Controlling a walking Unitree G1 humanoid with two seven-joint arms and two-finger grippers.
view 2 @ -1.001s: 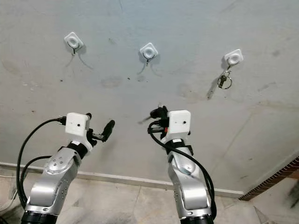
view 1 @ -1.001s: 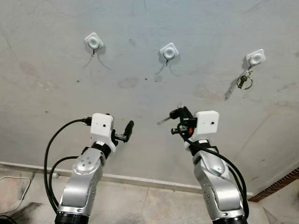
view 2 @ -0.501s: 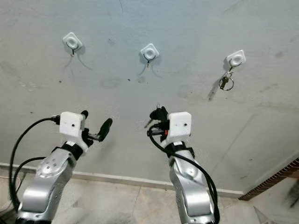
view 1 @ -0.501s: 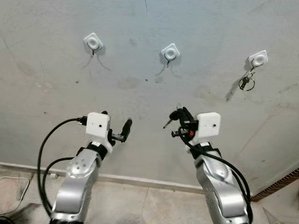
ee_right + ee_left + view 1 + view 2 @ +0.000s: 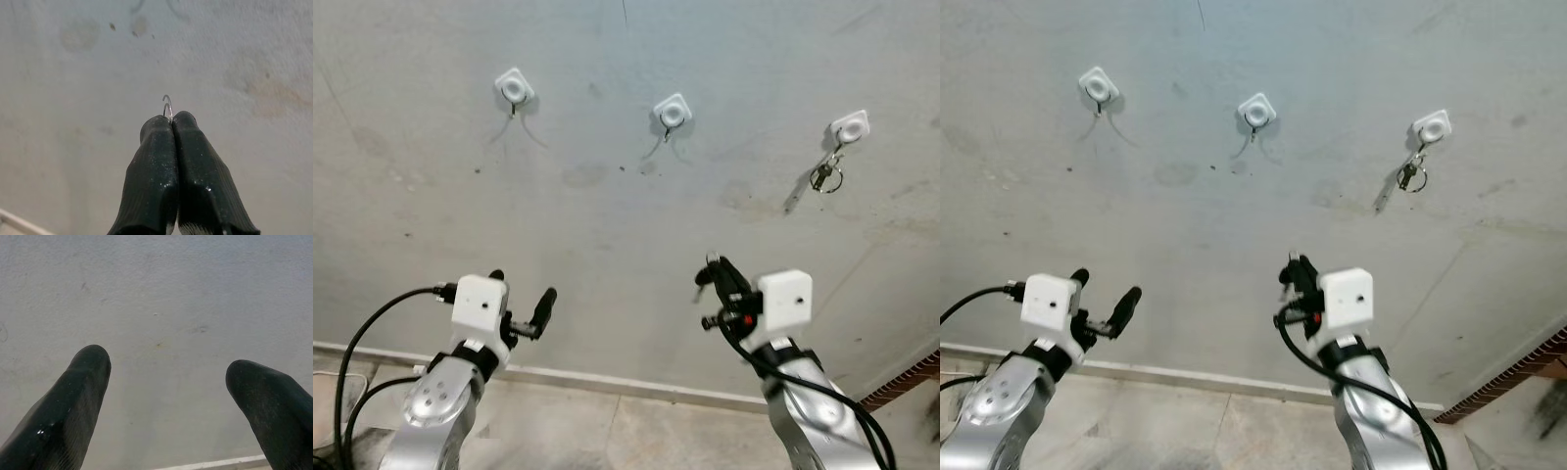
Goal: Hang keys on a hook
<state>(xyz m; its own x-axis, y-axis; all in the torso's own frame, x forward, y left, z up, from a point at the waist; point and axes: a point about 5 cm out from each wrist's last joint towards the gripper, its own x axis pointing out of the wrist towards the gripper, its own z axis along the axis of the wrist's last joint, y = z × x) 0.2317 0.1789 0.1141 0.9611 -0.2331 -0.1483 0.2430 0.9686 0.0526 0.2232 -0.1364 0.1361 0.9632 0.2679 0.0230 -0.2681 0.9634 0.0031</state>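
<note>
Left gripper (image 5: 521, 305) is held low, fingers apart, empty. Right gripper (image 5: 171, 120) is pinched on a key ring (image 5: 167, 104), well below the hooks. Left hook (image 5: 514, 88) and middle hook (image 5: 673, 111) are free; right hook (image 5: 849, 126) carries keys (image 5: 825, 175). Risk: thin ring slipping from so slight a pinch. Bare wall (image 5: 607, 215) allows open approach.

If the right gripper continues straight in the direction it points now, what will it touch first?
Most likely the bare grey wall. The right gripper, shut on a thin key ring, faces plain plaster. The hooks sit higher on the wall, off that line, though depth is unclear.
</note>
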